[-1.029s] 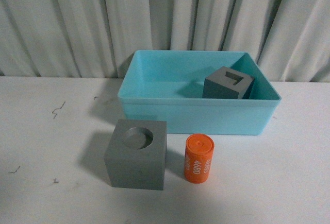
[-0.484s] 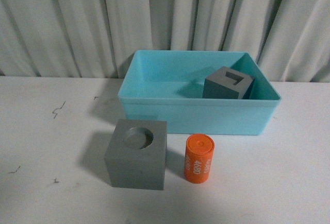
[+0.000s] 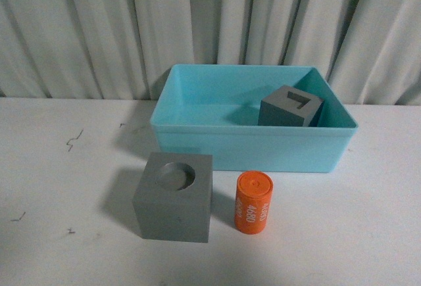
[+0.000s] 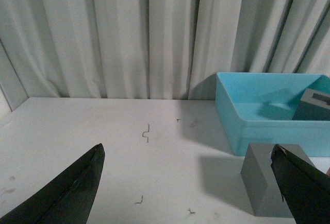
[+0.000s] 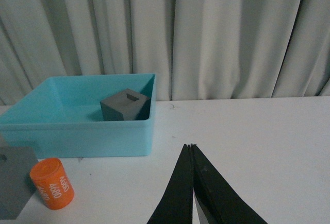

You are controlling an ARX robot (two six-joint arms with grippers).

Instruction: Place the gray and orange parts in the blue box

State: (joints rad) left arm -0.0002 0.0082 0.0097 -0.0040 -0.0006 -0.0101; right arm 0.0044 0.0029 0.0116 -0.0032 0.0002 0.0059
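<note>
Just ahead of the left gripper [image 4: 185, 151], partly hidden behind one of its fingers: the gray cube with round recess [image 4: 268, 183]. It is standing on the white table [image 4: 103, 147], recess facing up, outside the box. The gripper itself is gaping wide and gripping nothing; it is not touching the cube.

Ahead of the right gripper [image 5: 191, 149] and well off to its inner side: the orange cylinder [image 5: 51, 184], white digits showing. It is standing upright on the table just beside the round-recess cube, with a narrow gap between them. This gripper's fingers are pressing tip to tip and enclosing nothing.

Beyond both parts, farther from either gripper: the blue box [image 3: 250, 131], which is sitting open-topped on the table.

Inside the box, toward the near corner on the right gripper's side: the gray cube with rectangular recess [image 3: 290, 107], which is resting on the box floor.

Farthest off: a pale curtain [image 3: 99, 29], which is hanging behind the table.

Progress, as judged: one part of three is lying in the box. The round-recess cube and the cylinder are waiting to be lifted and placed, and neither gripper is reaching for them yet.
</note>
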